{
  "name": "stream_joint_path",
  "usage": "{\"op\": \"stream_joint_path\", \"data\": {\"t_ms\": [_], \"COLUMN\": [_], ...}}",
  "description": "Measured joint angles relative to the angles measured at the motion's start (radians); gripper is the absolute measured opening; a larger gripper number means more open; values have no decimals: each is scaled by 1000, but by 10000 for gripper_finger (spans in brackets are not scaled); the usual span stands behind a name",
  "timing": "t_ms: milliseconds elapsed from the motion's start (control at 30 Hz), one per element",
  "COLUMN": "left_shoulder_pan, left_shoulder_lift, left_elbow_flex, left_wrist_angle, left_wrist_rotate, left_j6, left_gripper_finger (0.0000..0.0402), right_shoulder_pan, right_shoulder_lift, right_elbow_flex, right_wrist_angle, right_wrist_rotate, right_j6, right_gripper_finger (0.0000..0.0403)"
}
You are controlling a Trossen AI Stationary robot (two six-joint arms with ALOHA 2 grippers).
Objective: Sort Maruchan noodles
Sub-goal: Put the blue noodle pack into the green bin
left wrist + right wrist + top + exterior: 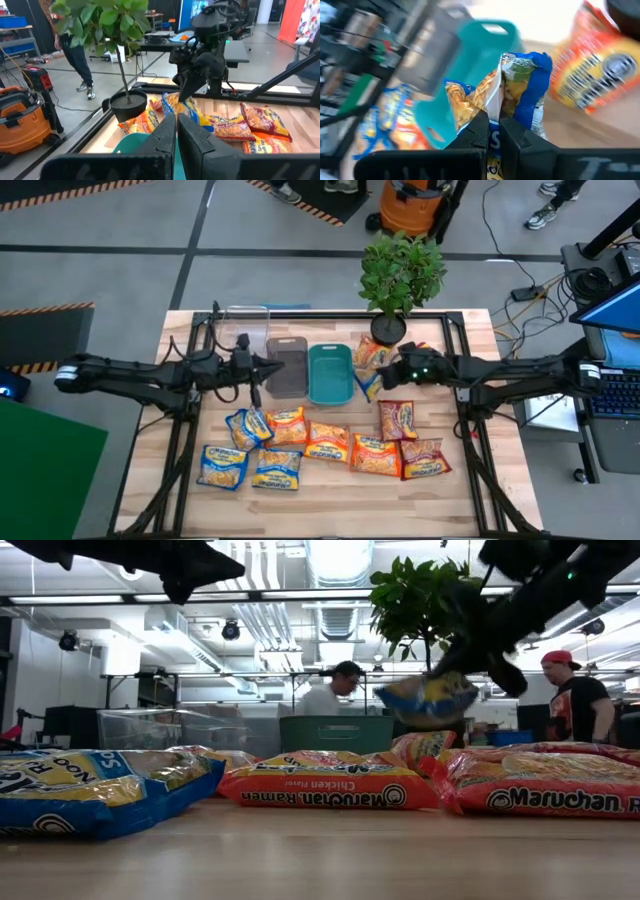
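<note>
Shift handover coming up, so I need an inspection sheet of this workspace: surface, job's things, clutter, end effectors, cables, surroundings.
Surface: wooden table.
Job's things: noodle packets spread on table; one blue packet lifted.
Clutter: plant, clear bin, grey bin, teal bin.
End effectors: right end effector shut on blue packet beside teal bin; left end effector shut, empty, above grey bin.
Cables: on floor, right of table.
Surroundings: people behind table.
</note>
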Motion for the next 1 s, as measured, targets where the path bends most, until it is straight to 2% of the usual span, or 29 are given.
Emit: {"op": "stream_joint_path", "data": {"t_ms": [200, 300, 467, 800, 1000], "left_shoulder_pan": [0, 0, -1, -1, -1], "left_shoulder_lift": [-104, -169, -241, -315, -381], "left_elbow_flex": [-19, -22, -34, -73, -87], "left_wrist_angle": [-34, -32, -60, -71, -104], "left_wrist_rotate": [-15, -51, -45, -48, -51], "left_j6": [44, 66, 67, 97, 99], "left_gripper_finger": [0, 0, 0, 0, 0], "right_shoulder_pan": [97, 127, 147, 147, 147], "right_shoulder_lift": [3, 43, 146, 458, 626], "right_elbow_flex": [47, 78, 156, 450, 675], "right_wrist_angle": [184, 288, 408, 394, 271], "right_wrist_rotate": [87, 131, 203, 258, 289], "right_j6": [-102, -185, -351, -534, -644], "right_gripper_finger": [9, 9, 9, 9, 9]}}
